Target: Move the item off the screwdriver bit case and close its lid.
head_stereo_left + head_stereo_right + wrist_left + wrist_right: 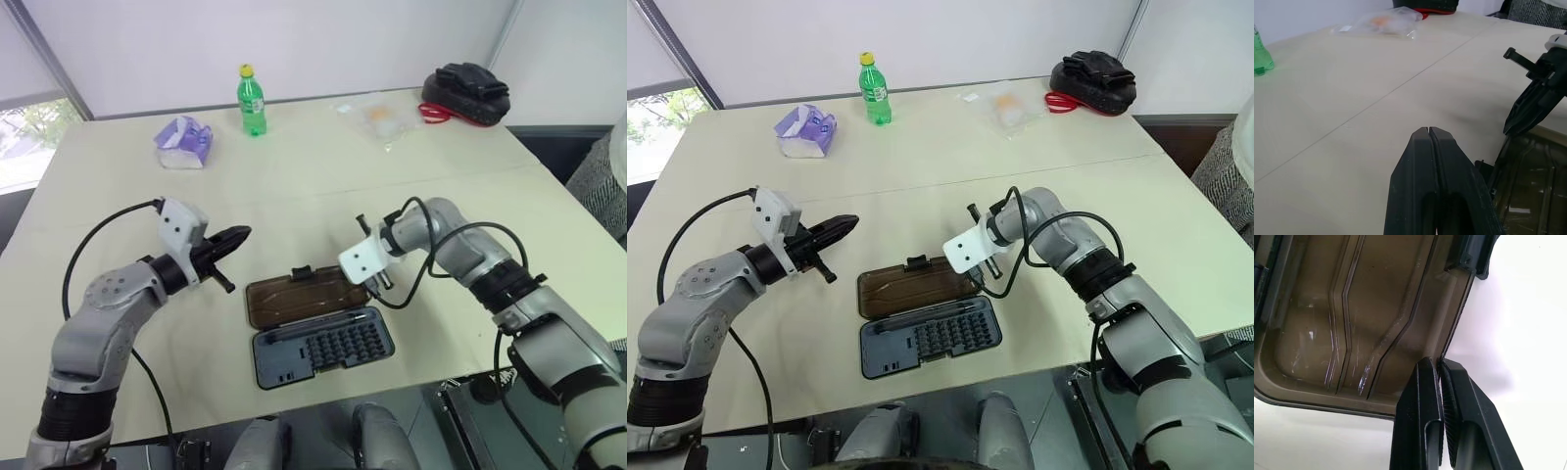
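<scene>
Under the right hand point(1440, 369) lies the lid point(1352, 308)

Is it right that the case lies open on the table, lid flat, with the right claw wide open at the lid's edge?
Not quite. The right claw is shut, tips at the lid's edge, as the right wrist view shows. The case does lie open on the table, lid flat.
</scene>
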`<state>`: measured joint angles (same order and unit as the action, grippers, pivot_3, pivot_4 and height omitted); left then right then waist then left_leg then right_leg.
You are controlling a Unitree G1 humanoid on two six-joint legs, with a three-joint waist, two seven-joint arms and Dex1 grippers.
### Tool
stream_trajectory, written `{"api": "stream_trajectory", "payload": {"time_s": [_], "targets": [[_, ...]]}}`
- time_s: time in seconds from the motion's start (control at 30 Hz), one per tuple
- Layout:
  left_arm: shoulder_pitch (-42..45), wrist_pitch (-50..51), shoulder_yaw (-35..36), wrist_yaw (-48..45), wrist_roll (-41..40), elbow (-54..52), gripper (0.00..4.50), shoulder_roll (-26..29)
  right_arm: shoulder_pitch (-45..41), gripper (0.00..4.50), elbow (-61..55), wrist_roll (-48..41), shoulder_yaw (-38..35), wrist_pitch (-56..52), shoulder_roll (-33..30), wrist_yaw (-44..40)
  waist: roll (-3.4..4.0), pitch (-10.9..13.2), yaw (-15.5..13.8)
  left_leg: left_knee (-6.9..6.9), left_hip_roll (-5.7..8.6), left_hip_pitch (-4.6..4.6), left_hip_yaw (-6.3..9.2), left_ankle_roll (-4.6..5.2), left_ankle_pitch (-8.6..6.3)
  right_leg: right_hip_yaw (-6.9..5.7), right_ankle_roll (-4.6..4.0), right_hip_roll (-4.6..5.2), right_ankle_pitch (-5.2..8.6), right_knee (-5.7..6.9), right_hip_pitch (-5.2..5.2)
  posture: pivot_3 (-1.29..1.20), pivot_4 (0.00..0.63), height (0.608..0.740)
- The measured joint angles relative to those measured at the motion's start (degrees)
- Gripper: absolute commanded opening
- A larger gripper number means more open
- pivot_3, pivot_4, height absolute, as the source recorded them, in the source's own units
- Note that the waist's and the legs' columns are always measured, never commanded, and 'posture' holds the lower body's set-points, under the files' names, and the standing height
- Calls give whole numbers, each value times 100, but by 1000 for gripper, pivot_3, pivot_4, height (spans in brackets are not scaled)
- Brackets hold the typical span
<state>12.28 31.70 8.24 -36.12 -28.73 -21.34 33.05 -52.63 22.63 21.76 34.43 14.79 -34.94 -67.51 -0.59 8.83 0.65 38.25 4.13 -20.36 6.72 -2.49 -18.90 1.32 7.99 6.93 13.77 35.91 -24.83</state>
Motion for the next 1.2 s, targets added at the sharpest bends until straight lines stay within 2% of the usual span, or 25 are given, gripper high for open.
{"api": "stream_trajectory", "payload": {"time_s": [0.07, 0.17, 0.3, 0.4, 0.57, 0.77, 1.03, 1.2], "targets": [[0, 0, -5, -9, 1, 0, 0, 0, 5, 21, -2, 0, -9, -7, -4, -2, 0, 0, 0, 0, 0, 0, 0, 0, 0, 0, 0, 0, 0, 0, 0, 0, 150, 740], [-1, 0, -19, -30, 1, 4, 0, 0, 9, 1033, -23, 58, -21, -7, -76, -9, 0, 0, -8, 0, 1, -2, 0, 0, 0, 0, 0, 0, 0, -1, 0, 0, 150, 740], [1, 0, -25, -55, 1, 9, 0, 1, 8, 3169, -101, 101, -180, -115, -152, 23, -1, 0, -13, -1, 1, -2, 2, 0, 0, -4, 0, 0, 0, -7, 3, 0, 150, 740], [1, 3, -29, -85, -1, 10, 0, 1, 10, 4460, -168, 103, -290, -248, -143, 59, -1, 0, -25, -2, 1, -4, 3, 1, -1, -8, 0, 0, 0, -22, 10, 0, 150, 740], [-38, 68, -44, -279, -104, 0, 0, 68, 134, 4460, -344, -51, -451, -622, -121, -119, -1, 0, -21, -4, 1, -6, 8, 5, -3, -22, 0, 0, 0, -47, 24, 0, 150, 740], [-218, 277, -125, -884, -455, -192, 0, 364, 559, 4460, -979, -849, -877, -1666, 65, -548, 6, 6, 31, -16, -4, -9, 18, 5, -4, -19, 0, -1, 0, -49, 12, 0, 150, 740], [-476, 303, -789, -1930, -620, -252, 0, 849, 678, 4460, -1588, -1792, -1583, -2613, 422, -278, 17, 13, 31, -17, -4, -14, 14, 6, -4, -16, 0, -1, 0, -47, 4, 0, 150, 740], [-602, 81, -1241, -2437, -388, -68, 0, 970, 726, 4460, -1643, -1970, -1715, -2968, 471, -5, 17, 14, 21, -17, -4, -15, 12, 8, -5, -16, 0, -1, 0, -47, 4, 0, 150, 740]]}}
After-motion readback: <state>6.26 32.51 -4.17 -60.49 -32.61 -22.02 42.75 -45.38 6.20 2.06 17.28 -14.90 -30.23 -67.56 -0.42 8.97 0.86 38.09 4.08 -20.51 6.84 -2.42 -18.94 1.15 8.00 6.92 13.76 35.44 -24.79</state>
